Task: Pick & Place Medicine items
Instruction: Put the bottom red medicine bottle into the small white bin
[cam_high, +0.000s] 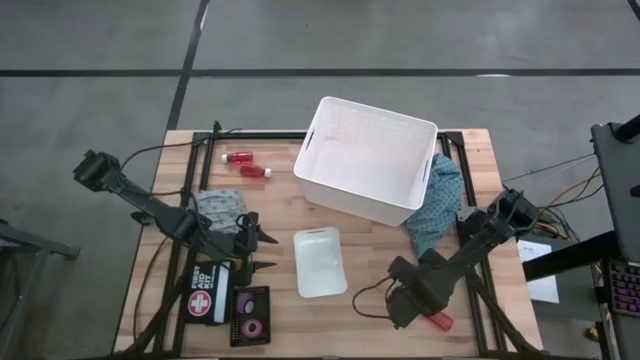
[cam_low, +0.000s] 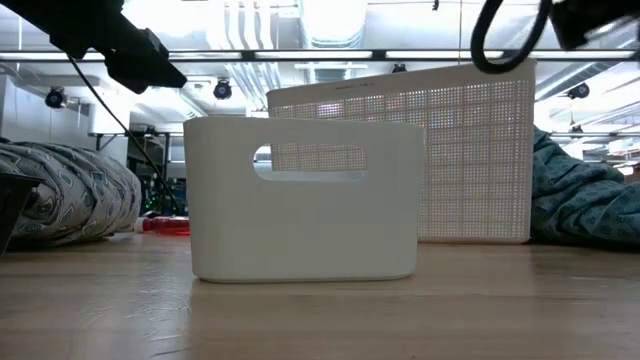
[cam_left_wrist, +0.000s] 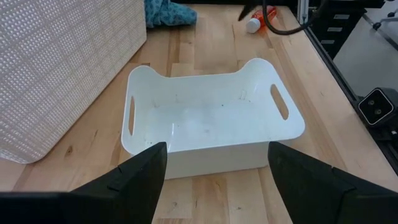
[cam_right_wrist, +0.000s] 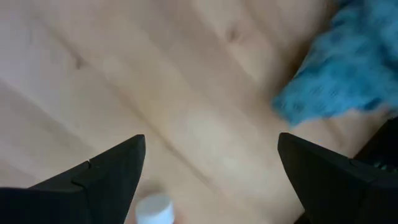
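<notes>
Two red bottles with white caps (cam_high: 238, 157) (cam_high: 256, 172) lie on their sides at the table's far left. A third red bottle (cam_high: 438, 321) lies near the front right. My right gripper (cam_right_wrist: 211, 142) hangs open just above the table, tilted down, with that bottle's white cap (cam_right_wrist: 154, 208) close by its fingers and untouched. My left gripper (cam_high: 268, 252) waits open at the left, facing the small white bin (cam_left_wrist: 211, 121). Pink and dark tape rolls sit in a dark tray (cam_high: 250, 315) at the front left.
A big white basket (cam_high: 368, 158) stands tilted at the far middle, with a teal cloth (cam_high: 437, 205) to its right. A grey patterned cloth (cam_high: 218, 208) and a first-aid pouch (cam_high: 205, 295) lie under the left arm. Bare wood shows between bin and right gripper.
</notes>
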